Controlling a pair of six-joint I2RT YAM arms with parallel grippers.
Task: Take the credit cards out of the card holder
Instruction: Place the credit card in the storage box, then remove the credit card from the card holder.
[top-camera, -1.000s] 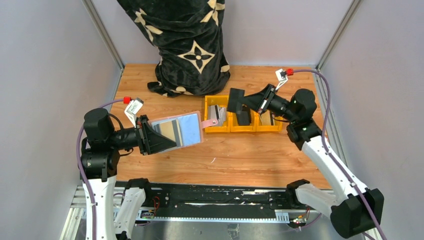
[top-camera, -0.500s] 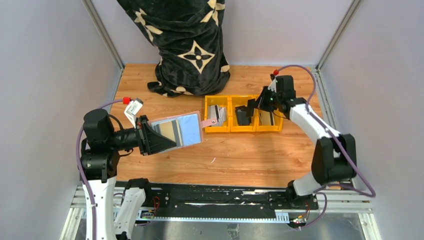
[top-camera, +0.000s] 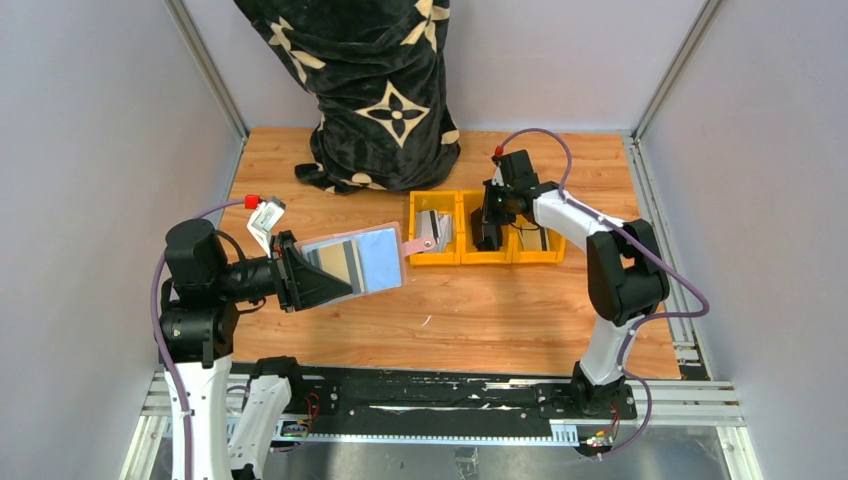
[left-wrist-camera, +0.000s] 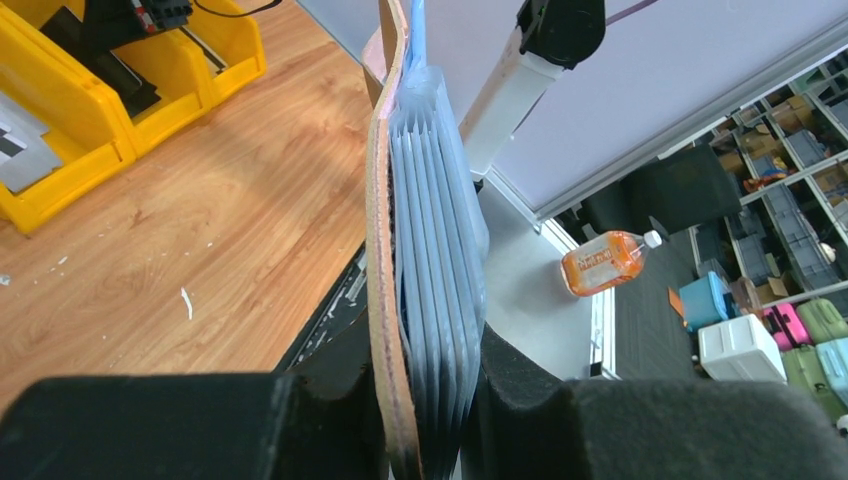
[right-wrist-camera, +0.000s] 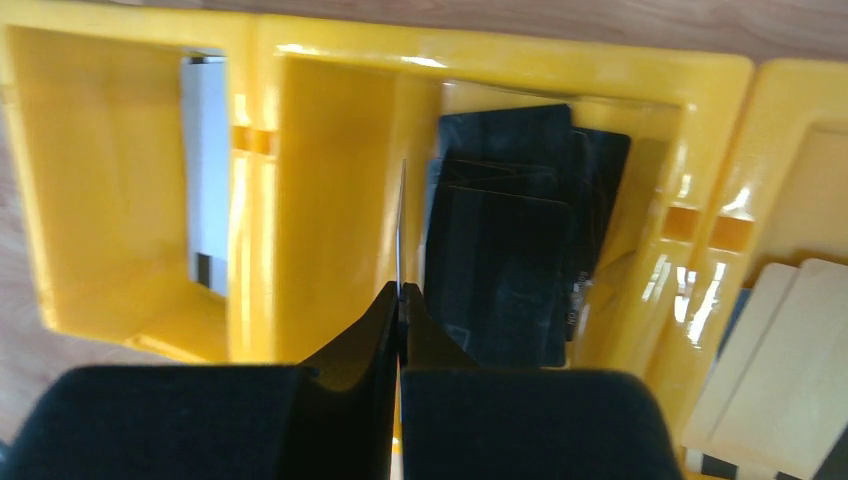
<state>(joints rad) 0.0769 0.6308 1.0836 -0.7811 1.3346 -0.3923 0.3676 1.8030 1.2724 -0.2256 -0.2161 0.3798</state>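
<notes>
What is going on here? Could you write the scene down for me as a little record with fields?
left gripper: shut on the pink card holder, held open in the air
holder cards: pale blue, tan and grey faces showing
right gripper: shut on a thin card seen edge-on, at the middle compartment of the yellow bin
bin contents: pale card left, black cards middle, tan cards right
task status: holder not yet emptied

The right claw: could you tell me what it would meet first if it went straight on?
Likely the yellow bin's middle compartment floor, just beside the black stack; depth is unclear.
</notes>
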